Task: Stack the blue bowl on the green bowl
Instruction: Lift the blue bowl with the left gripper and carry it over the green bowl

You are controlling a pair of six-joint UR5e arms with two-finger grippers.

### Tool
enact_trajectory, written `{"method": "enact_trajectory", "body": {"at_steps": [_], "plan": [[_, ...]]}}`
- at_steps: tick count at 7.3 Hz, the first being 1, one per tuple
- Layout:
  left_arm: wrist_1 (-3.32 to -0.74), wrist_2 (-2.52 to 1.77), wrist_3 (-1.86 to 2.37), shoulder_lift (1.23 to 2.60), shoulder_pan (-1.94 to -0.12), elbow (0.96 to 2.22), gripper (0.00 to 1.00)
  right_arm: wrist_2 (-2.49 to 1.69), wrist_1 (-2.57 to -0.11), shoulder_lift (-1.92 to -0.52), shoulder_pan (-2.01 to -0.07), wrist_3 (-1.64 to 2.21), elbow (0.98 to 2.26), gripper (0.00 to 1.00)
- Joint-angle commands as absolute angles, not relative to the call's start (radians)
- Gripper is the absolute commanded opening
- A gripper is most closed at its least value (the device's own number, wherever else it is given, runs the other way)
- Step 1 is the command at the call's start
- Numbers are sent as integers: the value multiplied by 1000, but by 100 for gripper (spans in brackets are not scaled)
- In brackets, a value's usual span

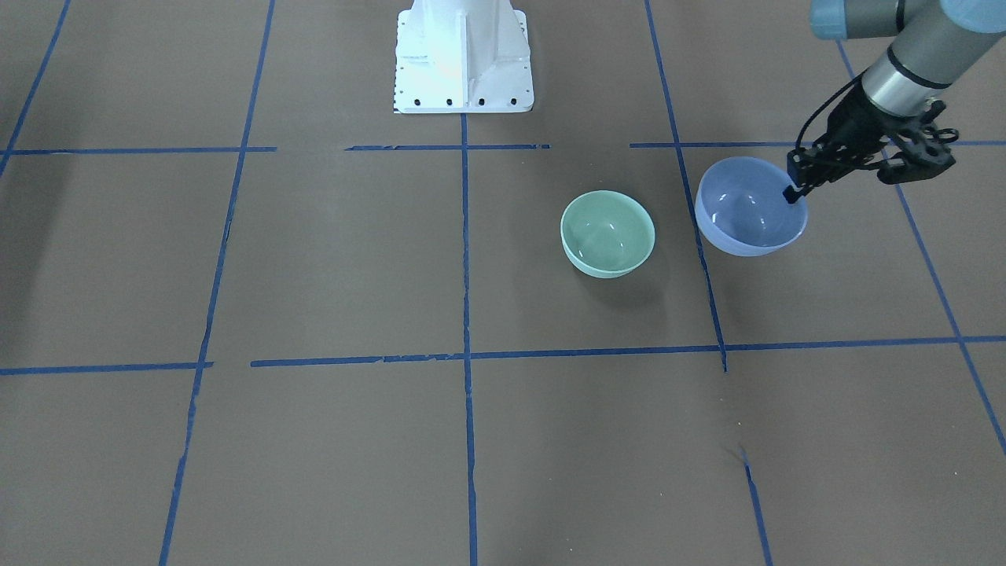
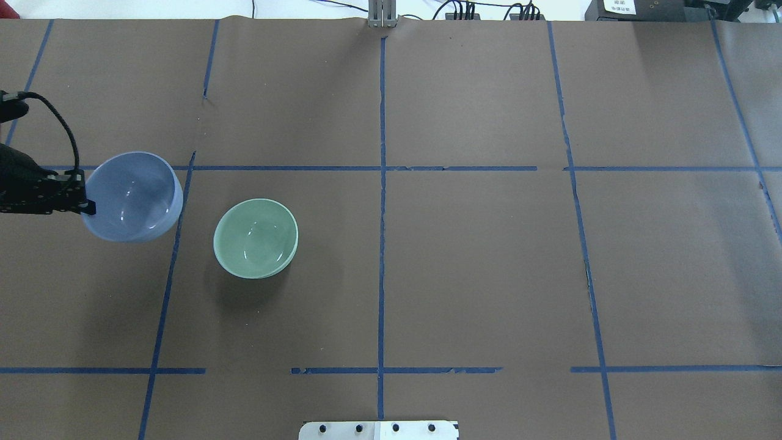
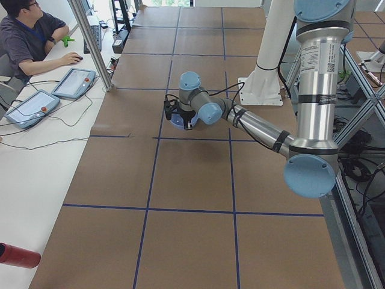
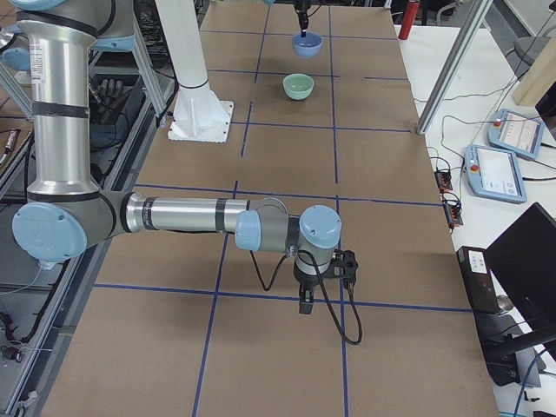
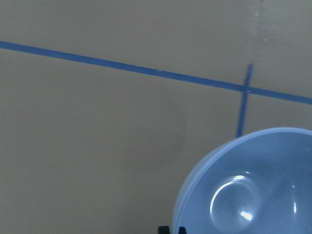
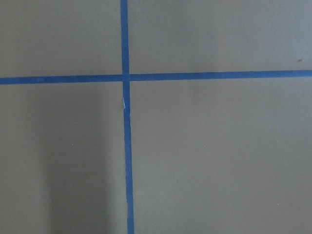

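The blue bowl [image 1: 747, 212] is pale periwinkle and hangs tilted from my left gripper [image 1: 794, 192], which is shut on its rim, one finger inside the bowl. In the overhead view the blue bowl [image 2: 131, 195] looks a little raised, with my left gripper [image 2: 88, 208] at its left rim. The green bowl [image 1: 607, 233] stands upright and empty on the table, a short gap from the blue one; it also shows in the overhead view [image 2: 255, 238]. My right gripper [image 4: 306, 304] hovers far away over bare table; it is open.
Brown paper with blue tape lines [image 2: 382, 183] covers the table. The white robot base [image 1: 464, 55] stands at the table's middle edge. An operator [image 3: 30, 36] sits at a side bench with tablets [image 3: 72, 83] along the long side opposite the base.
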State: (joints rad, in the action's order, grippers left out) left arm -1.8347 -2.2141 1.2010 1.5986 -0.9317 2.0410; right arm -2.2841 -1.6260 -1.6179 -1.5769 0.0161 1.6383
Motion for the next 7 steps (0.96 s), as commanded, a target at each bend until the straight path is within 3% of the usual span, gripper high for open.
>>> {"method": "enact_trajectory", "body": {"at_steps": [1,3,7], "plan": [[-1684,-2206,1403,1803,-791,2030,0,-2284,-1626,-1618,-1577,17,1638,100],[-1667,-2125,1491,1890,-717,1959,0,-2284,-1626,-1618,-1577,15,1638,100],[-1680,-2092,1482,1859,-704,1944,0,-2284,-1626,-1618,-1577,15,1638,100]]}}
